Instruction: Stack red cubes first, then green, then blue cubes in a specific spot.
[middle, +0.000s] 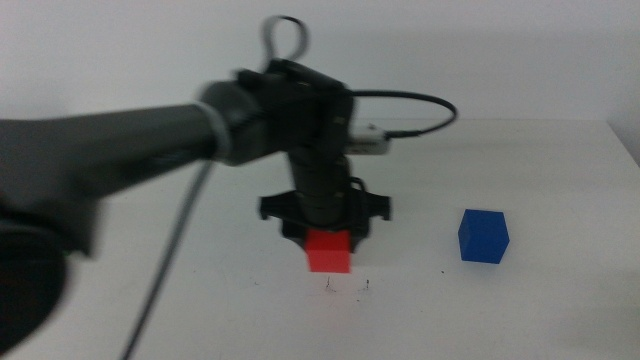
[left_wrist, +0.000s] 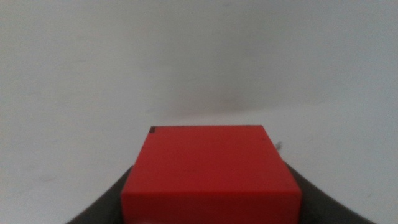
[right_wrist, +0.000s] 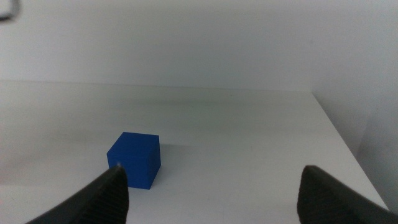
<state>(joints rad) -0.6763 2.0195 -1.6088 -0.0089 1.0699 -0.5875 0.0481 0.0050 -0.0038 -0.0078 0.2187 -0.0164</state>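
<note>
Left tool (middle: 328, 240) grips red cube (middle: 329, 251) just above the two ticks (middle: 347, 287) on the bench (middle: 520, 310). Right tool (right_wrist: 211, 190) hangs open near blue cube (right_wrist: 135, 159).

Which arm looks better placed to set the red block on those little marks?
The left: its gripper already holds the red cube just behind the marked spot. The right gripper waits open by the blue cube.

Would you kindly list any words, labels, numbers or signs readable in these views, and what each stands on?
None can be read: the red cube in the left gripper, the blue cube and the white table are plain.
Two tiny dark ticks on the table are marks, not text.
</note>
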